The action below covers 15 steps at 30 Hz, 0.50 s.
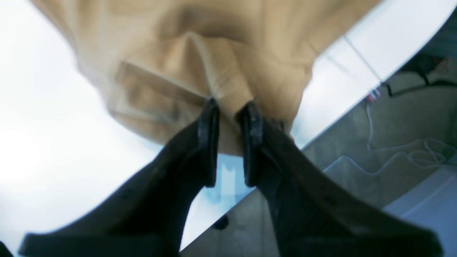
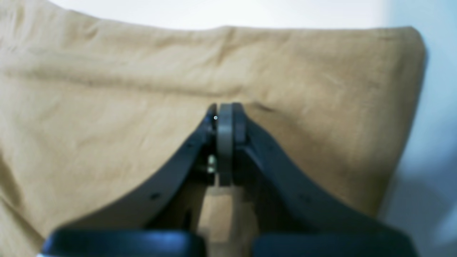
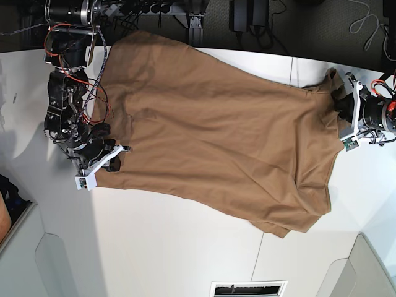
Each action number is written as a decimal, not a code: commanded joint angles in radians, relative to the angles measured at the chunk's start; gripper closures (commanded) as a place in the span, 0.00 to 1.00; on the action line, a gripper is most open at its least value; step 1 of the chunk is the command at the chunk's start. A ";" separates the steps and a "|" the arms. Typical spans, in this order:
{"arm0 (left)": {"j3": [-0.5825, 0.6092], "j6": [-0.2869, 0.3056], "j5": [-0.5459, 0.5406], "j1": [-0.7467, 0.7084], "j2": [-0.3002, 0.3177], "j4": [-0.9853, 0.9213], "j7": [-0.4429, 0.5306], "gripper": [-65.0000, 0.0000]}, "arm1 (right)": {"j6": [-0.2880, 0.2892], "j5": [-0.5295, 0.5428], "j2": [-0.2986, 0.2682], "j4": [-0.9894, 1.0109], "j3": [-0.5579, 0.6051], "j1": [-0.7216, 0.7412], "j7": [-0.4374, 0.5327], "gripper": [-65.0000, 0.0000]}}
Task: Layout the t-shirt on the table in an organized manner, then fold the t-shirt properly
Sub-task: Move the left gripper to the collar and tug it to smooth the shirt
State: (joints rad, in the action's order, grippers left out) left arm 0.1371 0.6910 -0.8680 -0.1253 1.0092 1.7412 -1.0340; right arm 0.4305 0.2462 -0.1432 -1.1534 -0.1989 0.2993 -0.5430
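The tan-brown t-shirt (image 3: 216,130) lies spread diagonally across the white table (image 3: 185,247), rumpled at its lower right corner. In the base view my left gripper (image 3: 340,102) sits at the shirt's right end. The left wrist view shows the left gripper (image 1: 230,105) shut on a raised fold of the t-shirt (image 1: 250,35), which bunches between its fingertips. At the shirt's left edge is my right gripper (image 3: 111,162). Seen from the right wrist, the right gripper (image 2: 225,107) is shut, its tips down on the t-shirt (image 2: 107,107). Whether cloth is pinched there I cannot tell.
The table edge (image 1: 332,125) runs close beside the left gripper, with floor and loose white cables (image 1: 410,150) beyond it. A thin seam (image 3: 257,260) crosses the tabletop. Dark equipment and wiring (image 3: 154,9) line the far edge, where the shirt's top corner reaches.
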 commanded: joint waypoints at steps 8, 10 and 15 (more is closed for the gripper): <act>-0.012 0.007 0.043 -0.071 0.026 0.010 0.022 0.78 | 0.003 0.004 -0.006 -0.010 -0.002 0.025 0.008 1.00; -0.012 0.007 0.095 -0.098 0.024 0.006 0.051 0.78 | 0.003 0.004 -0.006 -0.010 -0.002 0.025 0.008 1.00; -0.012 -0.081 0.206 -0.116 -0.010 -0.027 0.133 0.78 | 0.003 0.005 -0.006 -0.010 -0.002 0.024 0.008 1.00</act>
State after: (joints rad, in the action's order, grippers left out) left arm 0.1371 0.6128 -0.6579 -0.2516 0.9768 1.7069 -0.9077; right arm 0.4305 0.2462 -0.1432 -1.1534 -0.1986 0.2993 -0.5423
